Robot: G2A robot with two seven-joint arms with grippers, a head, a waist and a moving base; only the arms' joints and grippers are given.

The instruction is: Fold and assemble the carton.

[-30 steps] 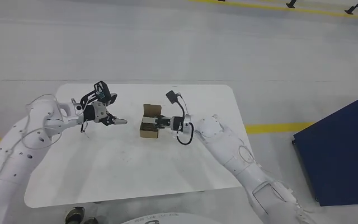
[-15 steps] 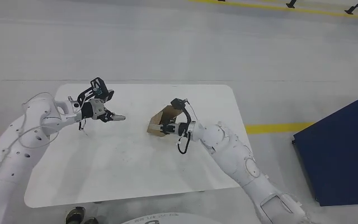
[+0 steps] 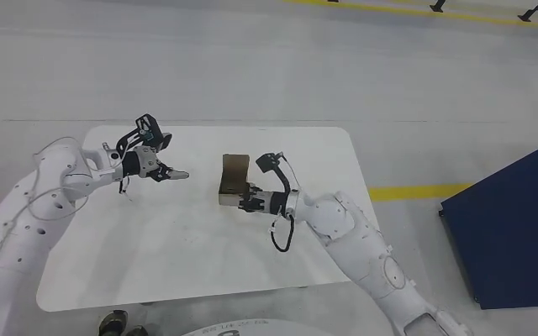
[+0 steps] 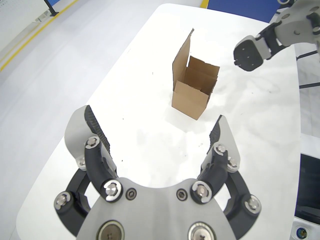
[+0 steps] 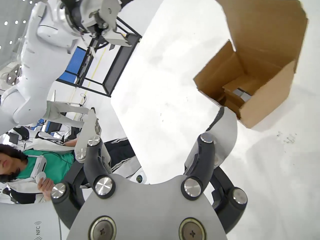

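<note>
So the carton (image 3: 231, 180) (image 4: 191, 96) (image 5: 250, 76) is standing upright around the middle of the table (image 3: 168, 252) (image 4: 140, 51) (image 5: 155, 76), open end facing up. One long flap is sticking straight up on one side, and the bottom flaps are lying folded in at the base.

The right tool (image 3: 245, 203) (image 5: 157, 116) (image 4: 247, 56) is hanging just beside the carton with its jaws spread wide, gripping nothing. Can't tell if one finger (image 5: 225, 131) is brushing the near corner.

The left tool (image 3: 174, 175) (image 4: 152, 121) is hovering over the table's left part, well apart from the carton, jaws wide open too and pointing toward it.
</note>
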